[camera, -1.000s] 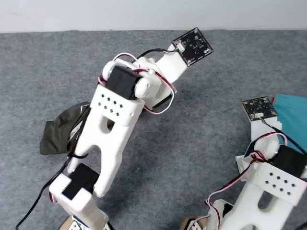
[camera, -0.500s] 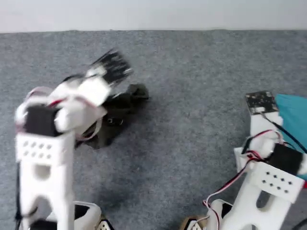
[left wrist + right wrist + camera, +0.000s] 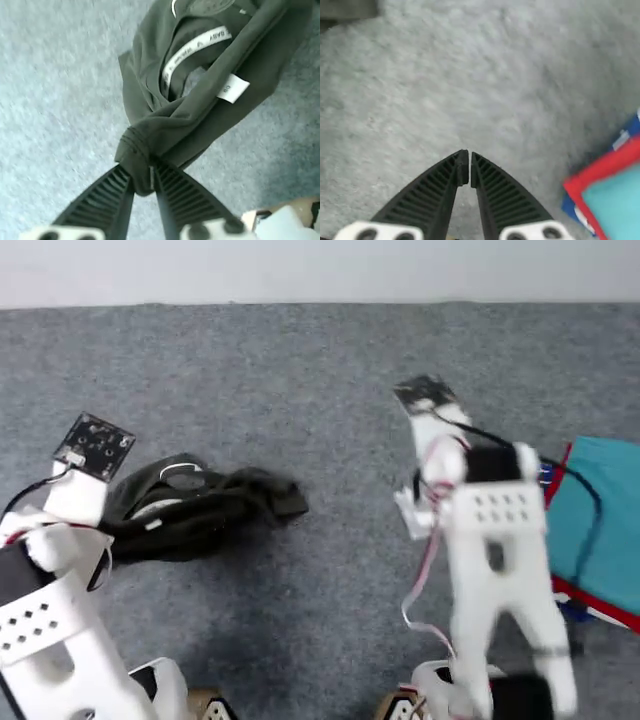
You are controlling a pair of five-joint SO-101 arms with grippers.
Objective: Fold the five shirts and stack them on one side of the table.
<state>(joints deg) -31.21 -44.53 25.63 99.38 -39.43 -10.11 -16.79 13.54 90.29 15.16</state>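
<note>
Dark shirt (image 3: 200, 508) sits bunched up on the grey mat (image 3: 330, 370), left of centre, with a teal shirt (image 3: 600, 510) at the right edge. Left wrist cam: left claw (image 3: 142, 180) is pinching that shirt's bunched end. Right wrist cam: right claw (image 3: 465, 167) is pressed together above the mat.

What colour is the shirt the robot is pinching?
The shirt is dark olive green, clearest in the left wrist view.

Dark olive shirt (image 3: 190, 505), teal red-edged shirt (image 3: 600, 525), grey table (image 3: 300, 370).
</note>
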